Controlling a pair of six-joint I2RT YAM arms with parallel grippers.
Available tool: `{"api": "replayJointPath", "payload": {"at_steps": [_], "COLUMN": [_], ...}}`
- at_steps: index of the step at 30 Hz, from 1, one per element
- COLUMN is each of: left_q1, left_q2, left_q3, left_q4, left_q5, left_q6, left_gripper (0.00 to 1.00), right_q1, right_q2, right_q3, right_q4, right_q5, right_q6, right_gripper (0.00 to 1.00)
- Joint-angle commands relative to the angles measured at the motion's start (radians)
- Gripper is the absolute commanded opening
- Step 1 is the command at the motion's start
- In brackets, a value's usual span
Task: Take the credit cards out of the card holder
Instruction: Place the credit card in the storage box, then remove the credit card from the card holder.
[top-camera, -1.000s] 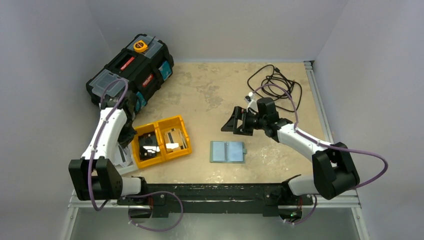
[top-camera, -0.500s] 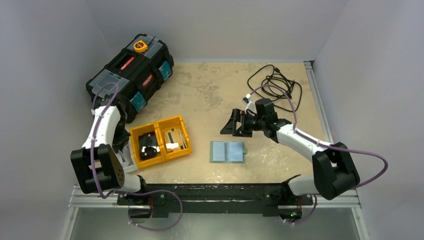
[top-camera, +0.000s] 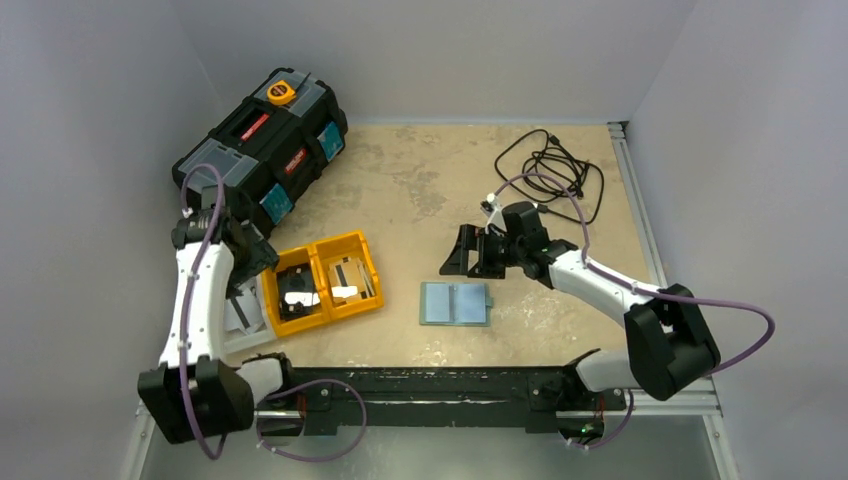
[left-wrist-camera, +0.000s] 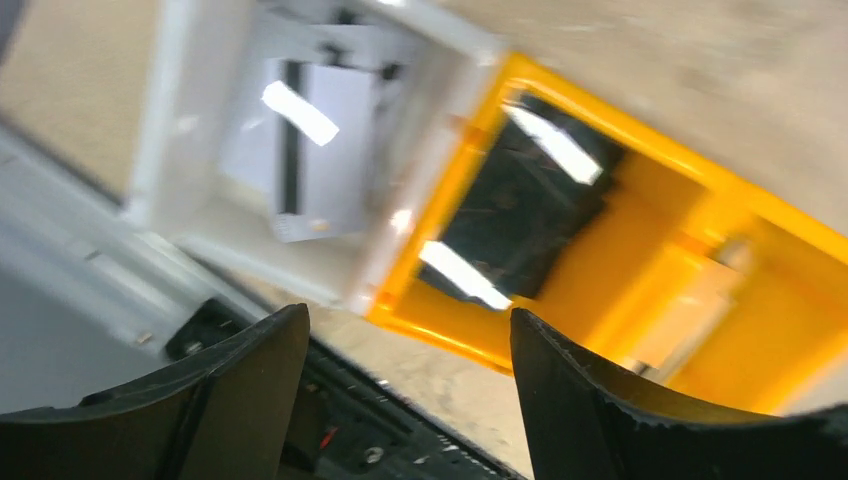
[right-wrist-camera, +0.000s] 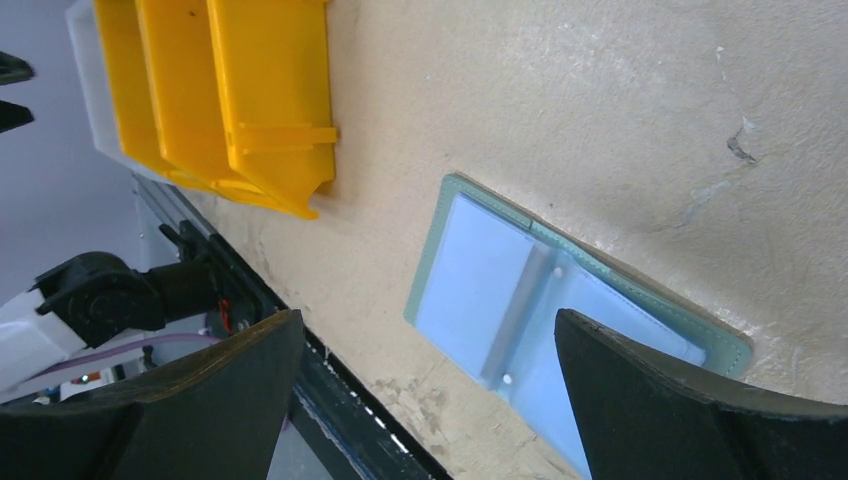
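Right gripper (top-camera: 463, 260) hangs with its jaws spread wide and nothing between them, just off the far edge of the card holder (top-camera: 455, 303) and raised clear of it; from the fingers the card holder lies toward the near edge of the table, so a reach to it means coming down and back toward the arm bases. It lies opened flat, pale blue lining up; its long axis runs left to right in the top view, with the fold crossing the short way at the middle. In the right wrist view both panels show only lining; no card edge can be made out, though a thin one lying flush could be missed.

Left of the card holder and apart from it sits the orange tray (top-camera: 350, 243); some credit cards (top-camera: 347, 280) appear to rest there, a dark one in the compartment farther from the card holder and a pale one in the nearer. Left gripper (left-wrist-camera: 410, 340) is also released and empty, over the tray's far-left side, well away from the card holder; the right arm is plainly the nearer. By my reading the emptying still goes on; the next reach to the pockets falls to the right arm.
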Motion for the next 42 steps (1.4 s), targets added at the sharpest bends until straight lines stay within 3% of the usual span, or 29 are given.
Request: {"api": "replayJointPath", "payload": {"at_steps": [1, 7, 10, 15, 27, 42], "left_q1": [-0.107, -0.409, -0.497, -0.59, -0.602, -0.604], "left_q2": [-0.156, -0.182, -0.16, -0.099, -0.069, -0.027], "left_q3": [-0.046, -0.124, -0.162, -0.171, -0.165, -0.17], "left_q4": [0.166, 0.333, 0.409, 0.474, 0.478, 0.506], "left_q5": [0.346, 0.497, 0.529, 0.556, 0.523, 0.548], "left_q6": [0.064, -0.038, -0.078, -0.106, -0.123, -0.119], "left_gripper": [0.74, 0.75, 0.75, 0.75, 0.75, 0.76], "right_q1": [0.044, 0.169, 0.237, 0.331, 0.49, 0.519], "right_q2": [-0.042, -0.055, -0.031, 0.034, 0.234, 0.298], "right_q3": [0.019, 0.035, 0.056, 0.096, 0.269, 0.278], "right_q4": [-0.036, -0.088, -0.115, -0.169, -0.343, -0.354], "right_q5": [0.124, 0.323, 0.447, 0.609, 0.828, 0.815], "right_q6": [-0.002, 0.058, 0.1, 0.163, 0.246, 0.24], "right_gripper": [0.99, 0.89, 0.83, 0.81, 0.67, 0.61]}}
